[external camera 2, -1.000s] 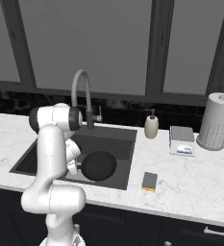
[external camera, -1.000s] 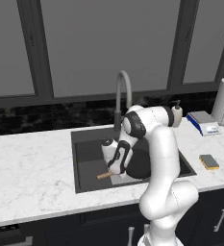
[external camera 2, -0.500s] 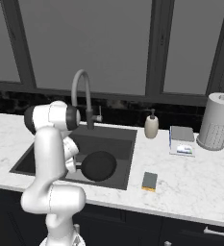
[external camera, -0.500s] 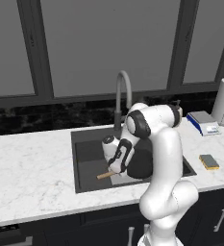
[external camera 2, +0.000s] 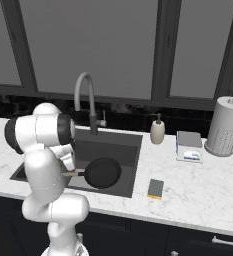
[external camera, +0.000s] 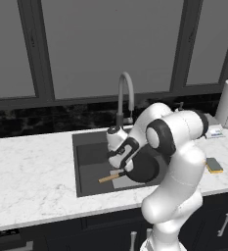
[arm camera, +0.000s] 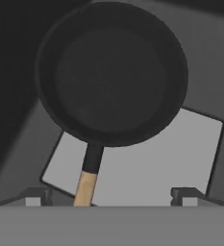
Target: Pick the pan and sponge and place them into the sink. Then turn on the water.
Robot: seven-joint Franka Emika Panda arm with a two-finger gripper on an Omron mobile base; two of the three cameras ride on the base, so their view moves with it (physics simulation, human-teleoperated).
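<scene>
Released since the earlier frame: gripper (arm camera: 111, 196), formerly closed on the handle, now stands with jaws spread wide and nothing between them, the two dark fingertips (arm camera: 35, 196) set well apart at the bottom of the hand view. Item, pan (arm camera: 111, 72): round, black, lying flat on the floor of the sink (external camera: 86, 147), its bowl toward 12 o'clock from the gripper in the hand view, its light wooden handle (arm camera: 86, 188) running down toward 6 o'clock and passing just beside the left fingertip, whether touching cannot be told. Item, sink: dark grey basin in the white marble counter (external camera 2: 198, 192), holding the pan, which partly overlaps the lighter grey square (arm camera: 180, 158) at the bottom. Item, sponge (external camera 2: 155, 188): yellow with dark top, flat on the counter at about 3 o'clock from the sink in the right base view, well apart from the gripper. Item, faucet (external camera 2: 85, 97): arched grey gooseneck at the basin's far rim, no stream visible from it.
</scene>
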